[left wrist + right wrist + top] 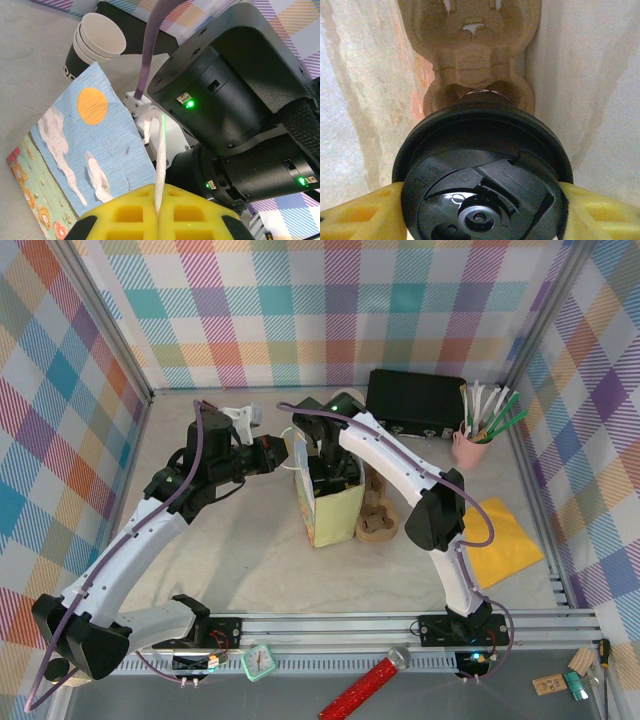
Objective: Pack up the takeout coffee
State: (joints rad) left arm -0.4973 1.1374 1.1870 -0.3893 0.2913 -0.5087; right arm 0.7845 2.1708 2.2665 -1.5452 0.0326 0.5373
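Observation:
The takeout coffee [482,175], seen from above by its round black lid, sits between the yellow fingers [357,215] of my right gripper [482,200], which is shut on it. It hangs inside the paper bag [325,505], above a brown pulp cup carrier [475,45] at the bag's bottom. In the top view my right gripper [328,478] reaches down into the bag's open mouth. My left gripper [160,192] is shut on the bag's white twisted handle [161,150] and holds it to the left of the mouth [283,455]. The bag's printed side [90,150] shows sky and a sun.
Another pulp carrier [378,518] lies right of the bag. A stack of lidless paper cups [95,45] stands beyond the bag. A black box [415,400], a pink cup of utensils [475,440] and a yellow napkin [505,540] are at the right.

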